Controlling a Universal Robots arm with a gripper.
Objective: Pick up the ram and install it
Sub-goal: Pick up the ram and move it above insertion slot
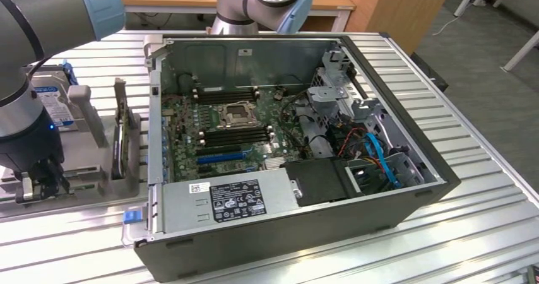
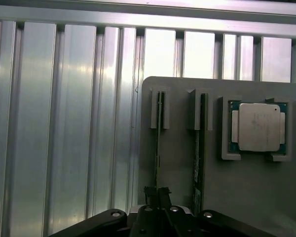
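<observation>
Two thin green ram sticks stand on edge in slots of a grey holder plate (image 2: 180, 173). My gripper (image 2: 158, 193) is low over the plate, and its two dark fingers are closed on either side of the nearer ram (image 2: 159, 128). The second ram stick (image 2: 199, 143) stands one slot over, untouched. In the exterior view the gripper (image 1: 40, 184) hangs at the exterior view's left, beside the open computer case (image 1: 295, 233). The motherboard (image 1: 227, 126) lies exposed inside, with black memory slots (image 1: 240, 136) next to the processor socket.
A square silver processor chip (image 2: 259, 127) sits in its own pocket on the plate. A hard drive (image 1: 52, 104) with a blue-white label stands in a rack behind the gripper. Everything rests on a ribbed aluminium table (image 1: 480, 189). Cables and a power supply (image 1: 231, 199) crowd the case.
</observation>
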